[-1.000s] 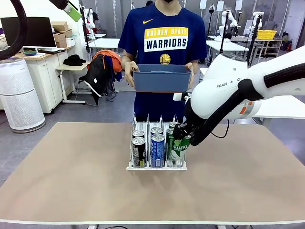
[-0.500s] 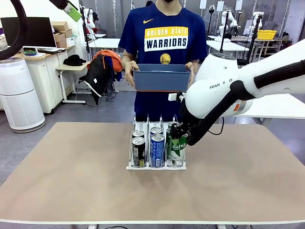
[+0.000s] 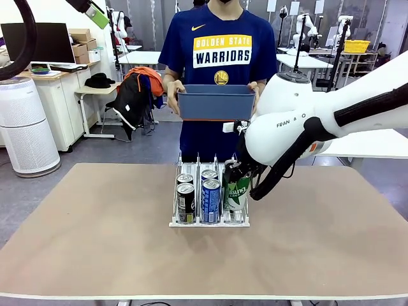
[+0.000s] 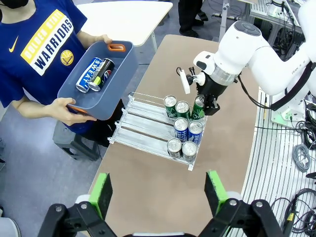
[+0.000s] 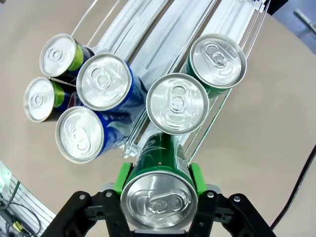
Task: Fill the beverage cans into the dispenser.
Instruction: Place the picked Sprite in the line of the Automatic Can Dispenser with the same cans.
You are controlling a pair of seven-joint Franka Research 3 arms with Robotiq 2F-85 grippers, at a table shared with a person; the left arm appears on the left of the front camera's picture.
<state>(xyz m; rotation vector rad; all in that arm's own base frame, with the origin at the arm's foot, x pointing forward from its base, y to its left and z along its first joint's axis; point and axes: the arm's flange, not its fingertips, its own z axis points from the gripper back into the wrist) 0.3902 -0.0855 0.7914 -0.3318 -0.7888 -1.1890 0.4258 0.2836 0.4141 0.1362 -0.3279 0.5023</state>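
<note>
The right hand (image 3: 234,174) is clamped on a green can (image 5: 159,200), its pads (image 5: 123,178) pressing the sides just under the top. The can leans a little at the near end of the rack (image 4: 140,117), in the lane closest to the right edge of the bench (image 3: 89,242). The rack stands in the middle of the bench, a bit toward the far edge. Two more green cans (image 5: 177,102) stand right behind the held one. I cannot tell if its bottom is down on the wires yet. Two blue cans (image 3: 210,194) and two black cans (image 3: 185,199) stand in the other lanes. A person at the far edge holds a tub (image 3: 217,107) with two spare cans (image 4: 94,74) lying in it. The left hand (image 4: 159,190) hangs high over the bench, fingers wide apart, holding nothing. I think a can like this is smooth and slippery, and a bit heavy if full. Its thin wall would dent if squeezed hard. The round side near the top looks like the best place to hold it, so it can go straight down between the wires.
</note>
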